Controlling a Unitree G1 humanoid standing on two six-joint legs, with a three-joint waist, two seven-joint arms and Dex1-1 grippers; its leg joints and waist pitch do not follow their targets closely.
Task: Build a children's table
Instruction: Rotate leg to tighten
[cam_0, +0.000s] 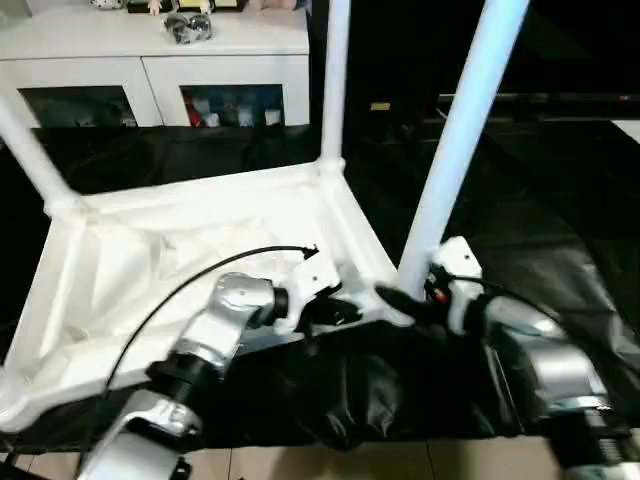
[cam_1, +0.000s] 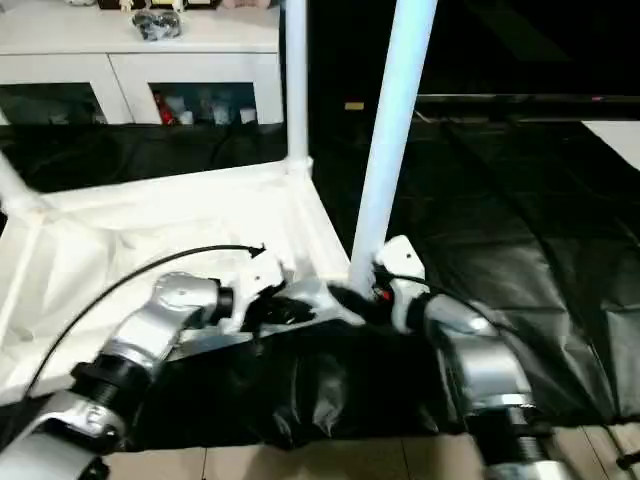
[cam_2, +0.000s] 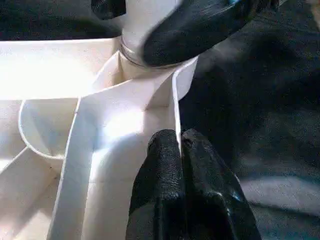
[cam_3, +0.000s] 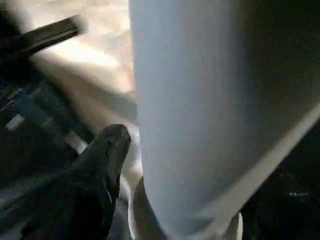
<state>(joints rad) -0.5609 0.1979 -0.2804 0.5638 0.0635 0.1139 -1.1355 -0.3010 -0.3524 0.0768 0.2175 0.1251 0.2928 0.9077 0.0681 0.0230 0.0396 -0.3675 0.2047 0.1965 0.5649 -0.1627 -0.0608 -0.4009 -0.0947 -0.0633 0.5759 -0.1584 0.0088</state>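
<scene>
Table: I see the upturned white plastic children's table (cam_0: 200, 240) at frame centre-left on black sheeting (cam_0: 540, 250).
Left gripper (cam_2: 180, 150): clenched on the table's thin side rim.
Right gripper (cam_0: 400, 300): fingers spread around the near-corner white tapered leg (cam_0: 450, 160); grasp not confirmed.

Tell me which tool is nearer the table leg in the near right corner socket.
Right. The right tool sits at that leg's base; the left tool is shut on the tabletop's rim beside it.

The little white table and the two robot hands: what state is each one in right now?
Table top: upside down on the black sheet, ribbed underside up.
Near leg: upright in its corner socket.
Far leg: upright in its socket.
Left gripper: shut, pinching the table top's rim.
Right gripper: at the near leg's base, fingers apart.
Cabinet: glass doors closed.
</scene>
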